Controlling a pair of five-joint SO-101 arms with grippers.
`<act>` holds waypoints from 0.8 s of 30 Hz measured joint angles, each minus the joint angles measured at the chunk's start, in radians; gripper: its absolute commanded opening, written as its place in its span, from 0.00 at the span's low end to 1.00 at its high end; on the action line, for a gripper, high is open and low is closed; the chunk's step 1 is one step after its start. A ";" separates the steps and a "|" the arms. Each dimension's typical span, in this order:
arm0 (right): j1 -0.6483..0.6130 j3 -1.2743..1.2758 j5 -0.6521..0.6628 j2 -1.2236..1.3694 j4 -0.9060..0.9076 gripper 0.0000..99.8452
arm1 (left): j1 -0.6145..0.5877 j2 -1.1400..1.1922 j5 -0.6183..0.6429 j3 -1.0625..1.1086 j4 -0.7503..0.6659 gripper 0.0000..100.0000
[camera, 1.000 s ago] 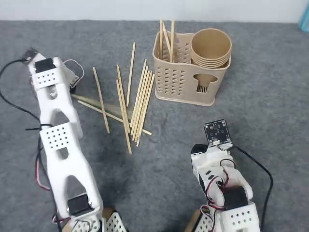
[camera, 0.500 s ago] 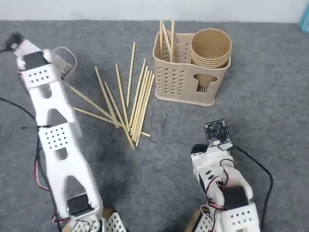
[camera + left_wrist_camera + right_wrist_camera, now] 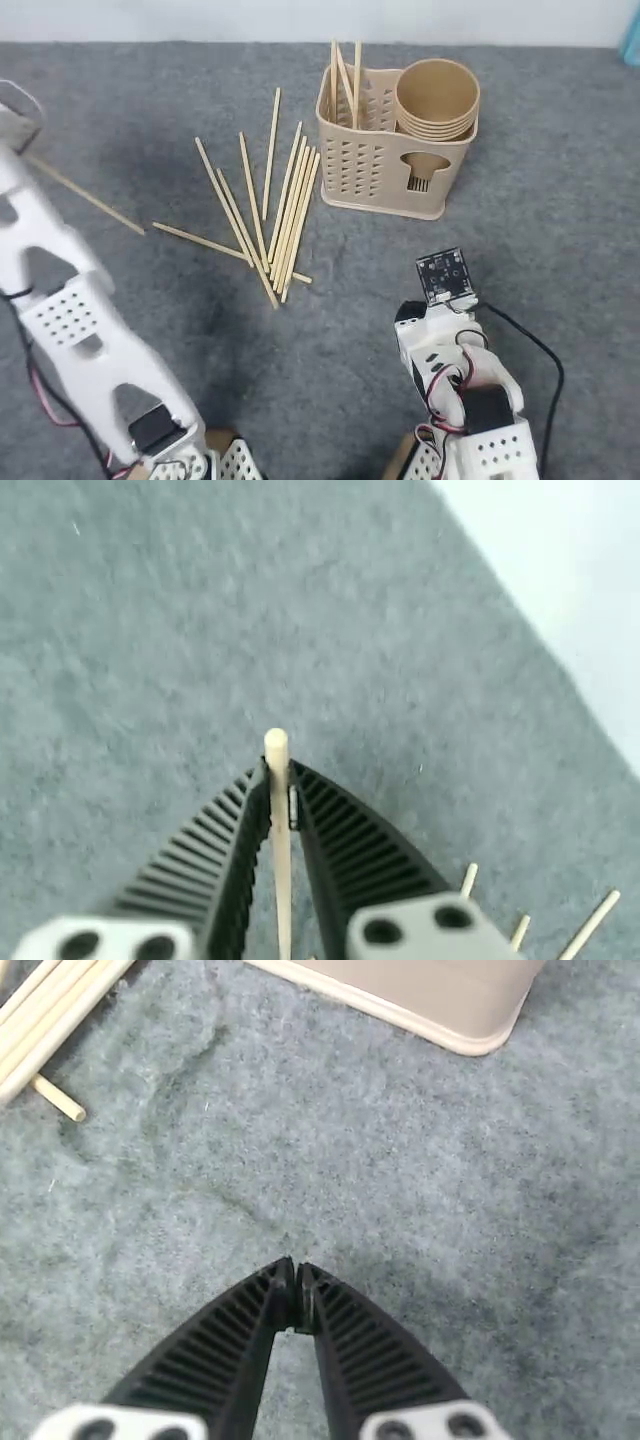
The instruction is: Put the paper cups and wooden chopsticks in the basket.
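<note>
A tan perforated basket (image 3: 375, 165) stands at the back of the grey carpet, with a stack of paper cups (image 3: 437, 98) in its right compartment and a few chopsticks (image 3: 345, 68) upright in its left one. Several loose wooden chopsticks (image 3: 280, 210) lie fanned on the carpet to its left. My left gripper (image 3: 278, 792) is shut on one chopstick (image 3: 276, 748), which slants out from the raised left arm (image 3: 40, 235) at the far left (image 3: 90, 198). My right gripper (image 3: 293, 1285) is shut and empty, low over bare carpet in front of the basket (image 3: 440, 1000).
The right arm (image 3: 455, 350) sits folded at the front right, its cable trailing off to the right. Chopstick ends (image 3: 45, 1030) lie well to the left of the right gripper. The carpet ends at a pale wall behind the basket.
The left arm has lifted and swung toward the left edge, carrying one chopstick clear of the pile and nudging a few others. The right arm has kept still.
</note>
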 measured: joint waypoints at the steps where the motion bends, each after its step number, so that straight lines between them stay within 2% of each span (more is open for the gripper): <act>1: 0.000 0.000 0.000 0.000 0.000 0.01 | -0.003 -0.018 -0.009 0.000 0.000 0.01; 6: 0.000 0.000 0.002 0.000 0.002 0.01 | -0.002 -0.155 -0.023 0.078 0.000 0.01; 16: 0.000 0.000 0.002 0.000 0.009 0.01 | 0.083 -0.635 -0.029 0.677 -0.003 0.01; 20: 0.000 0.000 0.002 0.000 0.009 0.01 | 0.126 -0.779 -0.029 0.844 -0.087 0.01; 24: 0.000 0.000 0.002 0.000 0.009 0.01 | 0.206 -0.916 -0.029 0.948 -0.107 0.01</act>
